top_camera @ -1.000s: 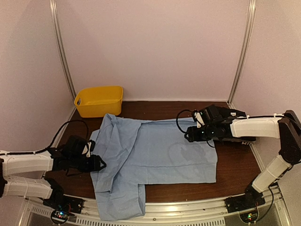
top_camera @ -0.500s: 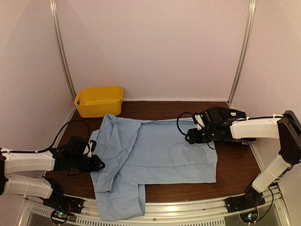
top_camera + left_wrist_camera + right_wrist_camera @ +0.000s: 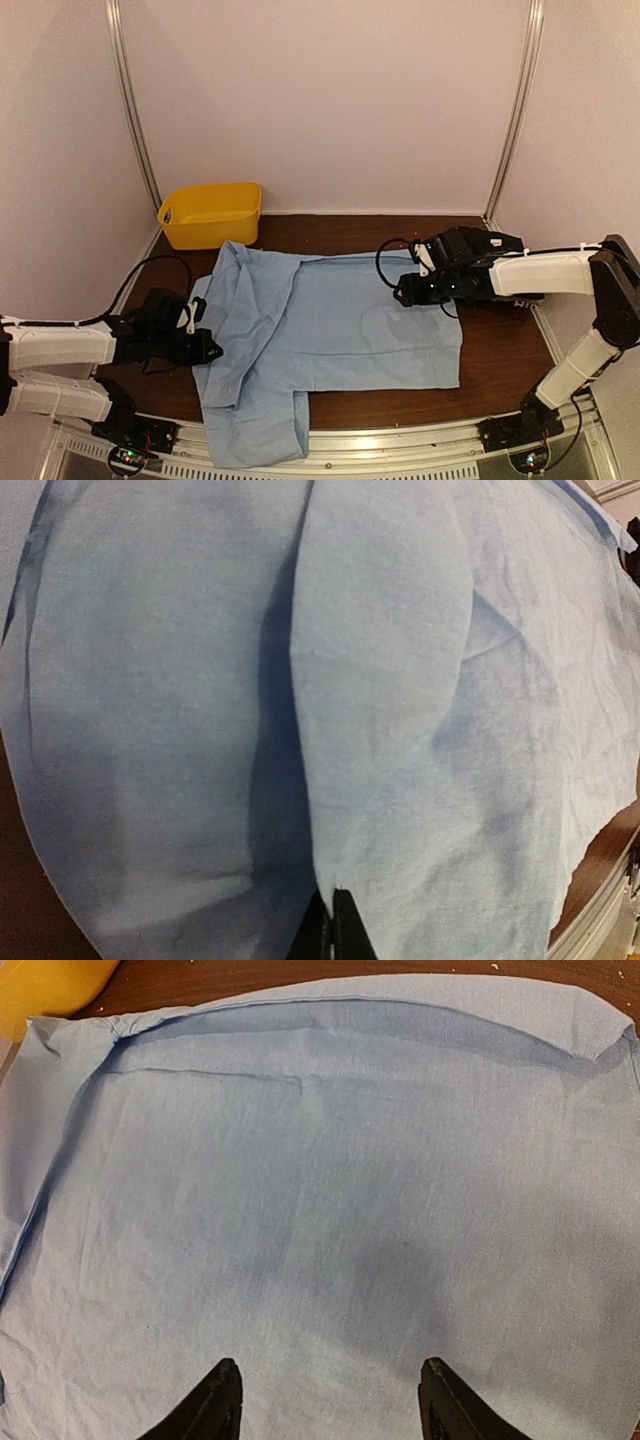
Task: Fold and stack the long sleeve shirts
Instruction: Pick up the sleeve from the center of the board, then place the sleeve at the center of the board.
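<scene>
One of the long sleeve shirts, the light blue one (image 3: 330,330), lies spread flat across the brown table, a sleeve hanging over the near edge. My left gripper (image 3: 212,347) sits low at the shirt's left edge, shut on a pinched fold of the blue cloth (image 3: 380,730); its black fingertips (image 3: 345,925) press together with fabric rising from between them. My right gripper (image 3: 400,288) hovers over the shirt's right upper part, open, with its fingertips (image 3: 222,1385) wide apart above flat cloth (image 3: 330,1210) and nothing between them.
A yellow plastic bin (image 3: 212,213) stands at the back left of the table, close to the shirt's collar end; its corner (image 3: 50,985) shows in the right wrist view. Bare brown table (image 3: 510,345) lies right of the shirt. Metal rails run along the near edge.
My left gripper has closed on the shirt's left edge, pinching the cloth. The right gripper has drifted slightly lower over the shirt, still open.
</scene>
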You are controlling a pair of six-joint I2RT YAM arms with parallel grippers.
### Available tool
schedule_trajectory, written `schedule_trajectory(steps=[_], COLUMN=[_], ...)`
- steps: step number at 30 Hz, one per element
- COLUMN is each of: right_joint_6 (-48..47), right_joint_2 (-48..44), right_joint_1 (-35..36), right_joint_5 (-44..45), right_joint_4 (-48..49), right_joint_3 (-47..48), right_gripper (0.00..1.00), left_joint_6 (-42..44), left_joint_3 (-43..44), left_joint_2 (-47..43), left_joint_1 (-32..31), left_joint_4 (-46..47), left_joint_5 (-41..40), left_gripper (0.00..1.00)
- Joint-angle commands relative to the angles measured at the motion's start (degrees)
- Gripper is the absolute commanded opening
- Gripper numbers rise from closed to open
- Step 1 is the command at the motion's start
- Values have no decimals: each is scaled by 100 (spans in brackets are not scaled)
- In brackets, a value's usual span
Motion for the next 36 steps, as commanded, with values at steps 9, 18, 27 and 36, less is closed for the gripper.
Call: schedule_trajectory(steps=[9, 18, 27, 36], right_joint_6=[-42, -102, -89, -63], right_joint_2=[-96, -243, -655, -854], right_joint_1=[33, 26, 25, 6], right_joint_5=[105, 207, 475, 658], right_joint_4=[-135, -309, -462, -509], right_joint_3=[185, 283, 124, -6], right_gripper=[61, 61, 62, 62], left_joint_6=[605, 1647, 1908, 1843], left_joint_3=[2044, 4926, 6986, 8331], left_joint_2=[-482, 1757, 3797, 4657], left_joint_1=[3, 879, 1395, 1461], left_joint_4=[-699, -862, -906, -924], left_joint_5=[-148, 297, 494, 904], left_gripper=[0, 0, 0, 0])
